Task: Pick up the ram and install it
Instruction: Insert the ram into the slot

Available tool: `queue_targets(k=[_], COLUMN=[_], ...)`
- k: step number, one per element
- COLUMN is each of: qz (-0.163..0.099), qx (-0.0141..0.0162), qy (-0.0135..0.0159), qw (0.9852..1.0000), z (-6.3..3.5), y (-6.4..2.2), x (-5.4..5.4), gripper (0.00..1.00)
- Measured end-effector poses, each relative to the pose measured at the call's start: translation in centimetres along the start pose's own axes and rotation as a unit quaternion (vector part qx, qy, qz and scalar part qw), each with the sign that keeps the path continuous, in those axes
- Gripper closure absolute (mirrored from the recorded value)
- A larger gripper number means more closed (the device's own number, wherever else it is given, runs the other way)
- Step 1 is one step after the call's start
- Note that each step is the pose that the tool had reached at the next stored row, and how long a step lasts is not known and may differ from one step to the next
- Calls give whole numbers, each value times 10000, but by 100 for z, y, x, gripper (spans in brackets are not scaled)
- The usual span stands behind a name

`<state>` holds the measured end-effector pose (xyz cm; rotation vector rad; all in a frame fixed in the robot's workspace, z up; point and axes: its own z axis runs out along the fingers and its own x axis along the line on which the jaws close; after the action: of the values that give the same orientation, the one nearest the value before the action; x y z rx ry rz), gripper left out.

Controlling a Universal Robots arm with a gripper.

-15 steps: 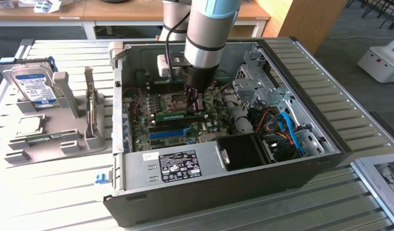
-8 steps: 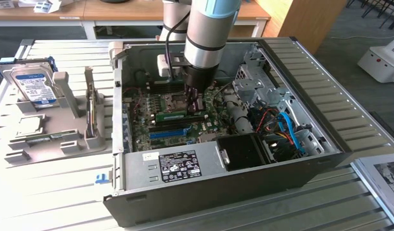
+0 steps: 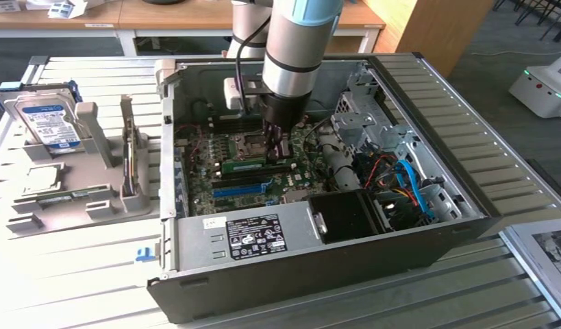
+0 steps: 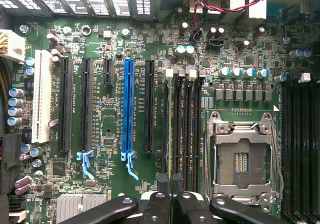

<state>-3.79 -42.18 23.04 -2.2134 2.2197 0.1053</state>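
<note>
The ram (image 3: 248, 165) is a slim green stick standing on edge over the memory slots (image 4: 186, 129) beside the empty CPU socket (image 3: 251, 144). In the wrist view the ram (image 4: 169, 129) shows edge-on as a thin line running away from my fingers (image 4: 159, 204). My gripper (image 3: 278, 152) reaches straight down into the open computer case (image 3: 463, 171). The gripper (image 4: 170, 196) is shut on the end of the ram nearest it. I cannot tell whether the stick sits fully down in its slot.
A blue expansion slot (image 4: 128, 108) and black slots lie beside the memory slots. The power supply (image 3: 253, 236) and blue cables (image 3: 413, 185) crowd the case's near side. At the exterior view's left, a grey fixture (image 3: 79, 199) holds a hard drive (image 3: 50, 123).
</note>
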Motion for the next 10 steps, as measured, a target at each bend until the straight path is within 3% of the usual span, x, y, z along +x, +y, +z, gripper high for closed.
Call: queue_targets(k=[10], qz=[16], qx=[1], qy=[-1], qw=[10000], z=[7], y=[-1], x=[0], gripper=[88])
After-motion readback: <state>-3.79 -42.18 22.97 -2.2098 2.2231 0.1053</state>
